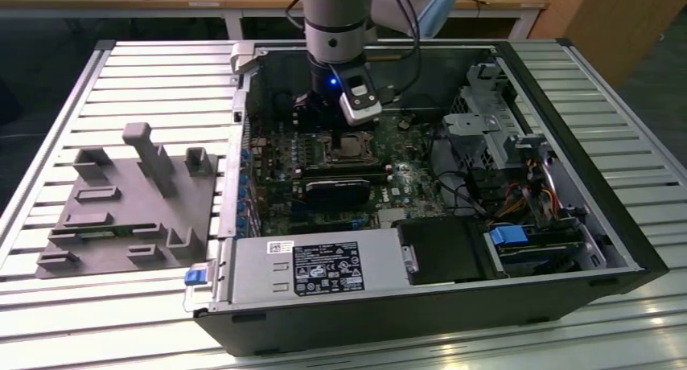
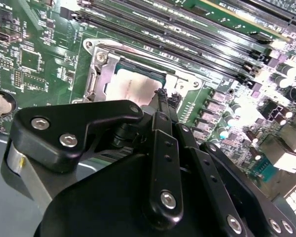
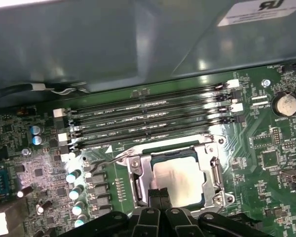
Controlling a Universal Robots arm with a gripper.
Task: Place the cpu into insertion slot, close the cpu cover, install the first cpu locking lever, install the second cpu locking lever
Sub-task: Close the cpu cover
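Exterior view showed the arm (image 1: 335, 16) reaching down into an open case (image 1: 601, 225) that lay on a slatted table (image 1: 64, 322). The arm's lower end hung over the motherboard (image 1: 413, 177), toward the far side of the case. A grey fixture (image 1: 129, 201) sat on the table at the exterior view's left of the case. A power supply (image 1: 311, 269) lay along the case's near edge.

Both wrist views showed the gripper (image 3: 161, 197) with its two black fingers (image 2: 160, 96) pressed side by side. Only a thin seam ran between them, and nothing could be seen held there. The tips hovered at one edge of the slot (image 3: 172, 154), very near the metal there; whether they touched it could not be told.

The cpu (image 3: 180, 180) sat flat in the slot, its pale metal top facing up. The cover (image 3: 137, 173) lay down over it, its grey frame ringing the chip on all visible sides and leaving the middle bare. A thin wire lever (image 3: 102, 162) ran out from one corner of the cover, low over the board; whether it was latched could not be told.

Four long memory slots (image 3: 148, 118) ran parallel just beside the slot, on the side away from the fingers. A coin battery (image 3: 284, 104) sat well apart from the slot.
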